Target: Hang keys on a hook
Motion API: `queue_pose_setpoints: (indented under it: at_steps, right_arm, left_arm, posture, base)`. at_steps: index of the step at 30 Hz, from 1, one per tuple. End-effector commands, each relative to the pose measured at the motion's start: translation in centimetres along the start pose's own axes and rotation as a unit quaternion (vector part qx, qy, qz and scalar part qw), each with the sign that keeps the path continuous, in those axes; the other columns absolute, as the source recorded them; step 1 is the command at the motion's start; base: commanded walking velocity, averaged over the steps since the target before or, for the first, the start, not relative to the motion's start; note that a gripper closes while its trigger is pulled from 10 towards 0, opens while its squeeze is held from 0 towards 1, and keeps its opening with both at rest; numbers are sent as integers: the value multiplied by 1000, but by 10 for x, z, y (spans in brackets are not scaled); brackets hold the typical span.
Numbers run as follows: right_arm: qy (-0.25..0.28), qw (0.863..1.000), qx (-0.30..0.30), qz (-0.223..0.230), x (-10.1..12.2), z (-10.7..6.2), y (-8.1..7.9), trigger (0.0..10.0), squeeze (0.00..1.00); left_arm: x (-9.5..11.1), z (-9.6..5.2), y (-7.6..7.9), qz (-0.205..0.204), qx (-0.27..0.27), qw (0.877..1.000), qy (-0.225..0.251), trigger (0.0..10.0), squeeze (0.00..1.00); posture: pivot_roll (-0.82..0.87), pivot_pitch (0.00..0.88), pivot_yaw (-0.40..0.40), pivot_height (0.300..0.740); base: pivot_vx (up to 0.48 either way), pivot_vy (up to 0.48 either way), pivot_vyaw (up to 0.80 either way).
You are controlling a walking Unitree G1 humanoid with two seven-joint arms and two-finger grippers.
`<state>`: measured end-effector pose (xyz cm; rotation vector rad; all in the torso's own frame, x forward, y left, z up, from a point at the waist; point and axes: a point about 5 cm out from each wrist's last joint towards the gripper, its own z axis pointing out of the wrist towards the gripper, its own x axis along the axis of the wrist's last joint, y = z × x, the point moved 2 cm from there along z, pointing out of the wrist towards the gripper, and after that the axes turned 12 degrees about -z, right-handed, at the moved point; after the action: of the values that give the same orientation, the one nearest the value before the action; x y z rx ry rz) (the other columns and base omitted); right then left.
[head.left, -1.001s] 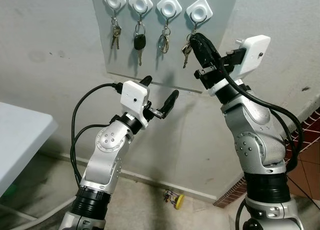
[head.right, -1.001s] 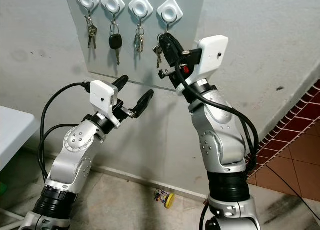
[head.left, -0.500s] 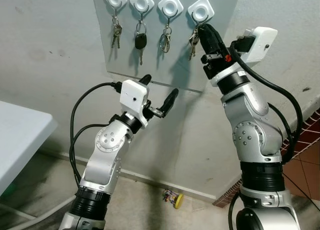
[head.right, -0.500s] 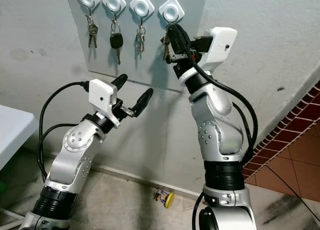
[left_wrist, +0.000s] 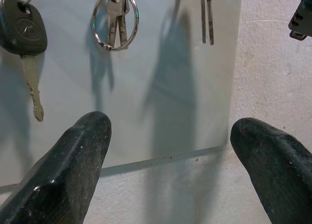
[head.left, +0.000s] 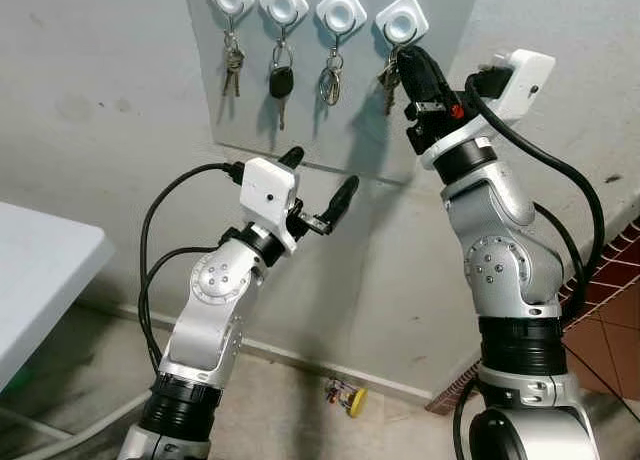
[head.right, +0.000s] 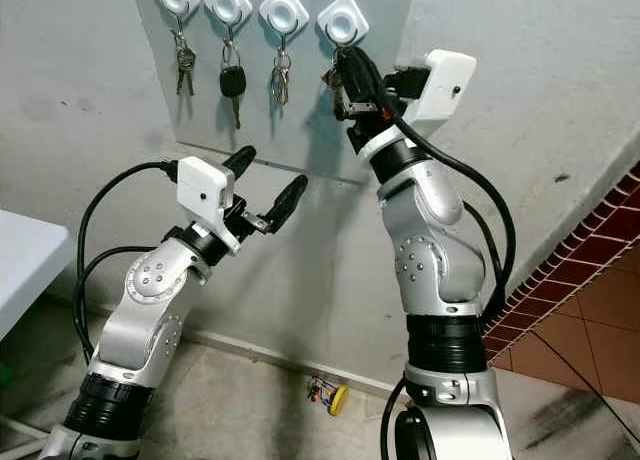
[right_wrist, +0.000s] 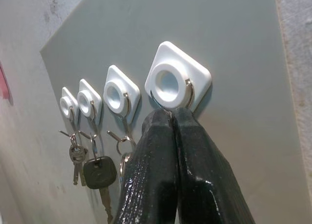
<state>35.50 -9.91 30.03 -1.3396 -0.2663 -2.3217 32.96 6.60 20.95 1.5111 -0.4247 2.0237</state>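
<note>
Grey flat panel point(head.left: 440, 130) fixed to rough wall; four white diamond-shaped hooks point(head.left: 284, 0) in a row along its top; each hook carries keys; black-headed car key point(head.left: 279, 83) on second hook.

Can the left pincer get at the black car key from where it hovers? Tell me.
Probably yes: the left pincer hangs open below the board, and the black car key dangles above it with nothing between them. The right pincer works at the far hook.

White diamond hooks point(head.left: 402, 20) on a pale grey board point(head.left: 440, 100); silver keys point(head.left: 388, 78); black car key point(head.left: 280, 83); black-fingered right gripper point(head.left: 418, 65).
</note>
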Motion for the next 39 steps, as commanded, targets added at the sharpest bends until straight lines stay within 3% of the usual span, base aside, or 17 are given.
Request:
queue_pose_setpoints:
  at_steps: [1,26,39]
  right_arm:
    - [-4,1000,5,12,1,4,-3,10000,0]
    - [-6,994,-12,105,-3,1,2,10000,0]
    - [-24,992,-8,125,-12,-2,0,10000,24]
  left_arm:
    - [2,-1,2,4,-2,1000,0,10000,0]
    - [3,-1,1,1,0,1000,-1,10000,0]
    - [4,-1,1,0,0,1000,0,10000,0]
  posture:
    - [51,108,-53,740]
    - [51,121,-50,740]
    - [51,122,-49,740]
  base:
    - [0,0,0]
    - [0,0,0]
    - [0,0,0]
